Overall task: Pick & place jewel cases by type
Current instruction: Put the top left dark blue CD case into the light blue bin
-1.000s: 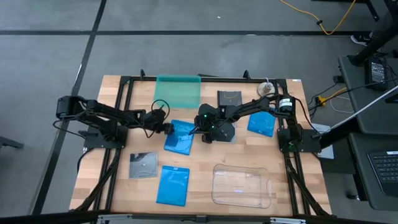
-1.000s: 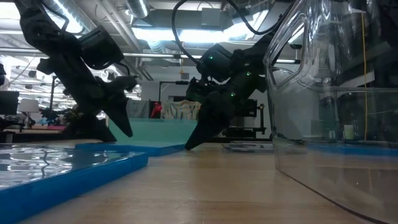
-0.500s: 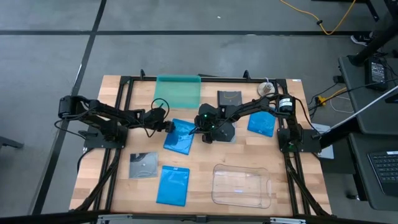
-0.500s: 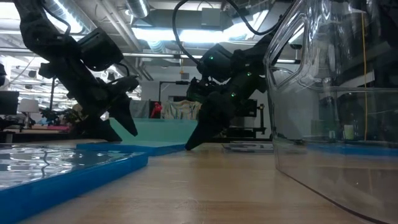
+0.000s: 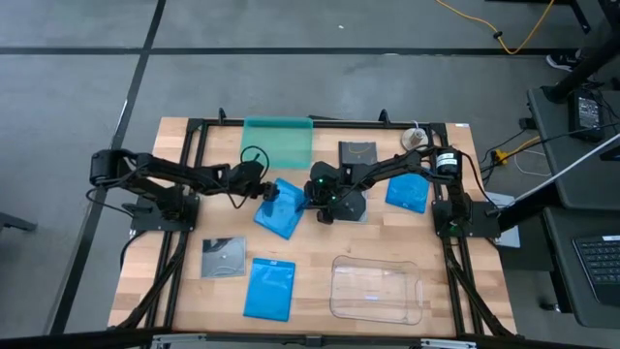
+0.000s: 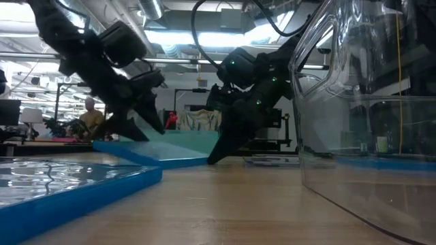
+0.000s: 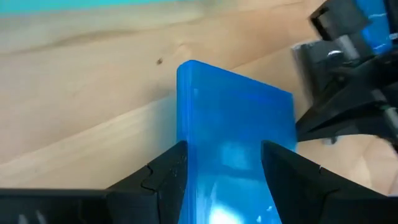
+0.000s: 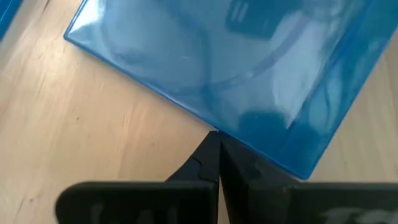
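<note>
The left tool (image 5: 268, 194) is part open at the left edge of a blue jewel case (image 5: 282, 207) near the middle of the bench (image 5: 310, 257). In the low view that end is raised while the other end rests on the wood. The right tool (image 5: 312, 203), fingers clenched together, has its tip against the case's right edge.

Just right of the right tool lies a dark square jewel case (image 5: 355, 206), mostly under that arm. Farther right is a second blue case (image 5: 407, 193), and at the far side a dark square case (image 5: 357, 153) beside a teal translucent tray (image 5: 278, 142). On the near left lie a grey square case with a disc (image 5: 223, 258) and a third blue case (image 5: 270, 288). A large clear plastic tray (image 5: 377, 289) sits near right; in the low view it blocks much of the right side.

No writing can be read on any case.

A person (image 6: 89, 117) sits far behind the bench in the low view.
</note>
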